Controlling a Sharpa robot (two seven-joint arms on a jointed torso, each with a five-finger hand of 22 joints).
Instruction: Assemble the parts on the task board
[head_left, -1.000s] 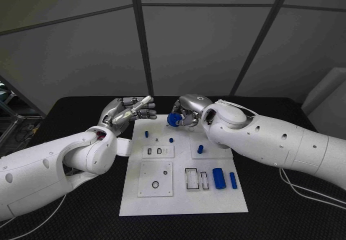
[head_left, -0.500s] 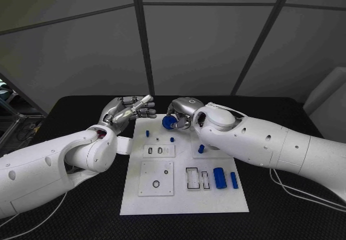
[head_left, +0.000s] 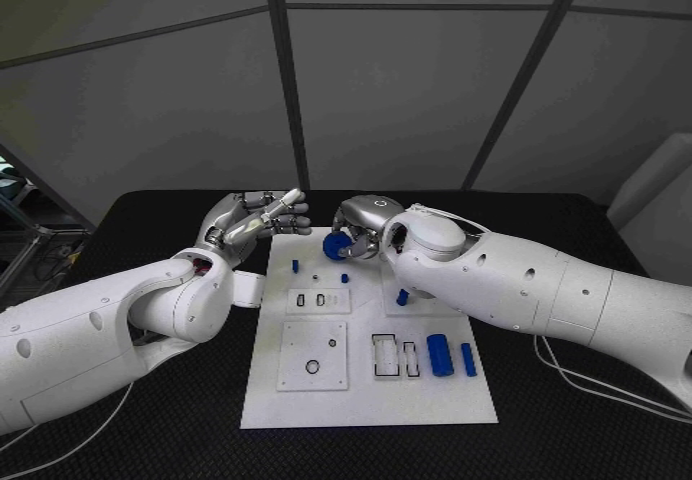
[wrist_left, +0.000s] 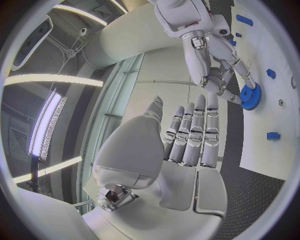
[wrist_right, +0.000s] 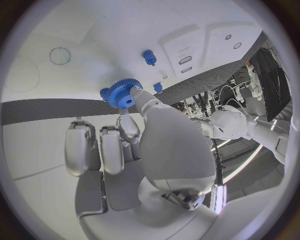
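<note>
- We see the right hand (head_left: 364, 228) pinching a blue gear (head_left: 339, 243) between its fingertips, held just above the far end of the task board (head_left: 368, 400), slightly left of the board's middle line.
- In the right wrist view the gear (wrist_right: 121, 93) shows a toothed rim and a centre bore; the fingertips (wrist_right: 139, 96) hold it at the rim and one face.
- We judge it light, rigid plastic: no give, teeth offering some purchase, faces likely slick. A rim pinch that leaves the bore free looks the sensible hold for seating it on a post.
- The left hand (head_left: 257, 222) hangs over the table just off the board's far left corner, fingers straight and together, holding nothing.
- In the left wrist view that hand (wrist_left: 187, 145) is flat and empty, with the gear (wrist_left: 250, 96) beyond it.
- Near the gear on the board: a small blue peg (head_left: 296, 267) to the left, another blue peg (head_left: 345, 279) just nearer, and a blue piece (head_left: 402, 297) to the right beside the right forearm.
- At the near right lie two blue bars (head_left: 440, 355) beside a slotted recess (head_left: 384, 357); well apart from the gear.
- Obstruction, as we judge it: the two pegs stand close under the gear's path, and the right forearm hides part of the board's right side.
</note>
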